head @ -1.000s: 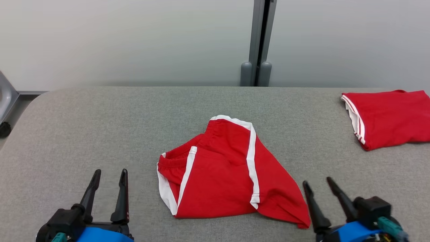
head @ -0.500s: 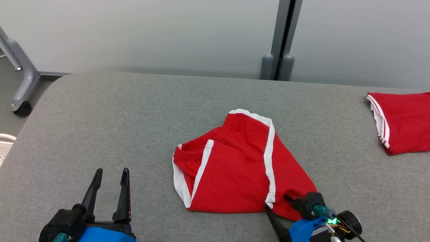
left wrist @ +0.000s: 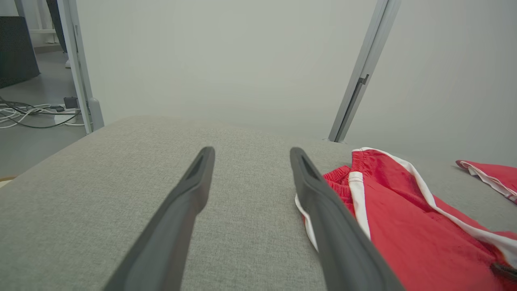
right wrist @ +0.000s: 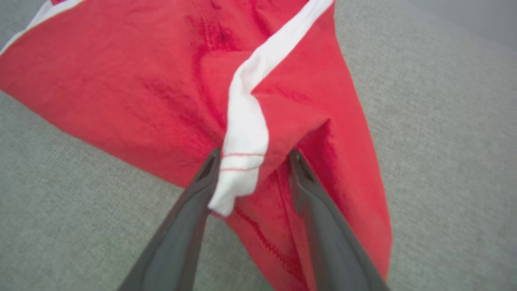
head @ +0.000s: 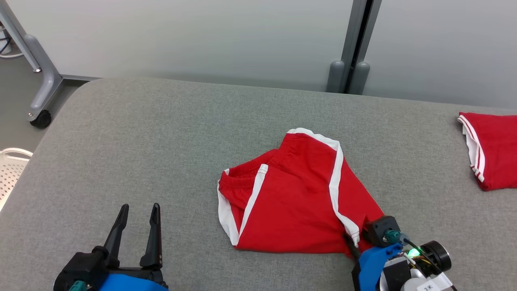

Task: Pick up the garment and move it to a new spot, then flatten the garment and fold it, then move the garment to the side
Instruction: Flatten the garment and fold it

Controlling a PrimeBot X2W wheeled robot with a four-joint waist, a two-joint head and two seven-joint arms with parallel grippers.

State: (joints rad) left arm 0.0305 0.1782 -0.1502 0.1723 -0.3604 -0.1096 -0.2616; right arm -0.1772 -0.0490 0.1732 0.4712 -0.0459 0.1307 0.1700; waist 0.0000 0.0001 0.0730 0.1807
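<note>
A red garment with white side stripes lies crumpled in the middle of the grey padded table. My right gripper is down at its near right corner. In the right wrist view the right gripper straddles a bunched fold of the garment, where the white stripe ends; the jaws stand apart with cloth between them. My left gripper hovers open and empty over bare table to the garment's left. In the left wrist view the left gripper has the garment to its right.
A second red garment, folded, lies at the table's far right edge. A white perforated basket and a wheeled frame leg stand off the table's left end. A grey partition with a post runs behind the table.
The camera has swung, shifting the whole picture. My right gripper came in from beside the garment onto its near right corner, tipped down, and the cloth there is now bunched between its fingers. Left gripper unchanged.
</note>
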